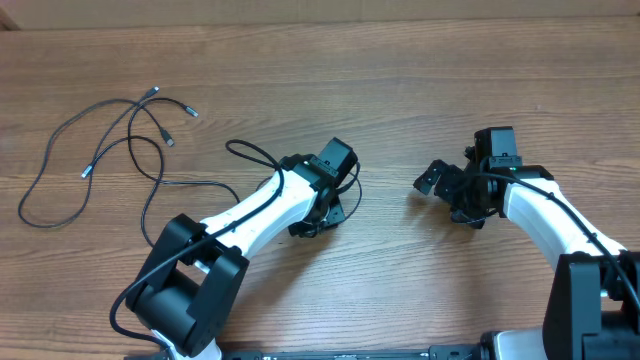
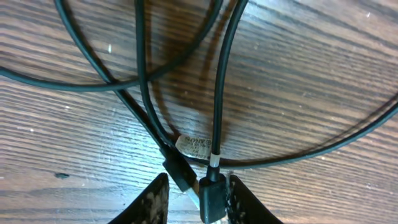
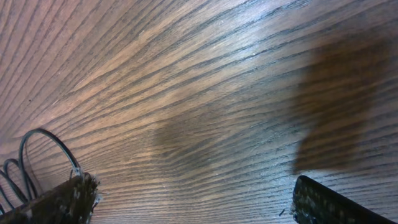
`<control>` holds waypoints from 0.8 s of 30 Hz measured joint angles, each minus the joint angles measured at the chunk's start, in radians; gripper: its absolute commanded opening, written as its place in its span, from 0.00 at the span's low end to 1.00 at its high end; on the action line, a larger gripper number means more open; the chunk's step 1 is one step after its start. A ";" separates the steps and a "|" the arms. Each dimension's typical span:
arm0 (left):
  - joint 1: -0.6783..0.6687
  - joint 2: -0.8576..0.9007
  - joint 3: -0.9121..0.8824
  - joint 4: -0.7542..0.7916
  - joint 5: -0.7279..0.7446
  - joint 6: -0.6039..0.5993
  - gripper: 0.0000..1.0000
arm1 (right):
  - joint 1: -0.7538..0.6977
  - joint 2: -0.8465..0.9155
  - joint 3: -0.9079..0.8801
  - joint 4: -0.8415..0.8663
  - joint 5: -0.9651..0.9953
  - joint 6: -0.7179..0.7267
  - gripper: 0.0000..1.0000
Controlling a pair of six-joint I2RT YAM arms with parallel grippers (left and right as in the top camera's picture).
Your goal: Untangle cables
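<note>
Cables (image 2: 217, 99) sprawl toward the far-left corner of the tabletop (image 1: 400, 60). My left end effector (image 2: 198, 182) stands partly parted around two plug ends (image 2: 211, 193). My right end effector (image 3: 194, 186) gapes wide, empty.

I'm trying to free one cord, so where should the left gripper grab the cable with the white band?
Take its plug, right by the white band: it is thicker than the cord. Come from above, as the left gripper stands, fingers either side; a second plug lies close beside it.
</note>
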 measured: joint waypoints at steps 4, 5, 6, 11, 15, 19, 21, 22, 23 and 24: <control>0.000 0.000 0.000 0.000 -0.009 -0.007 0.41 | 0.000 0.000 0.000 0.000 0.000 0.000 1.00; 0.000 0.000 0.000 0.000 -0.014 -0.008 0.43 | 0.000 0.000 0.000 0.000 0.000 0.000 1.00; 0.000 0.000 0.000 0.000 -0.020 -0.010 0.44 | 0.000 0.000 0.000 0.000 0.000 0.000 1.00; 0.000 0.000 -0.027 0.024 -0.041 -0.046 0.46 | 0.000 0.000 0.000 0.000 0.000 0.000 1.00; 0.000 -0.002 -0.060 0.056 -0.047 -0.069 0.46 | 0.000 0.000 0.000 0.000 -0.001 0.000 1.00; 0.000 -0.003 -0.064 0.066 -0.046 -0.078 0.51 | 0.000 0.000 0.000 0.000 0.000 0.000 1.00; 0.000 -0.003 -0.066 0.072 -0.047 -0.085 0.54 | 0.000 0.000 0.000 0.000 0.000 0.000 1.00; 0.000 -0.003 -0.069 0.077 -0.047 -0.086 0.54 | 0.000 0.000 0.000 0.000 0.000 0.000 1.00; 0.000 -0.003 -0.073 0.087 -0.047 -0.087 0.54 | 0.000 0.000 0.000 0.000 0.000 0.000 1.00; 0.000 -0.003 -0.077 0.098 -0.048 -0.089 0.54 | 0.000 0.000 0.000 0.001 0.000 0.000 1.00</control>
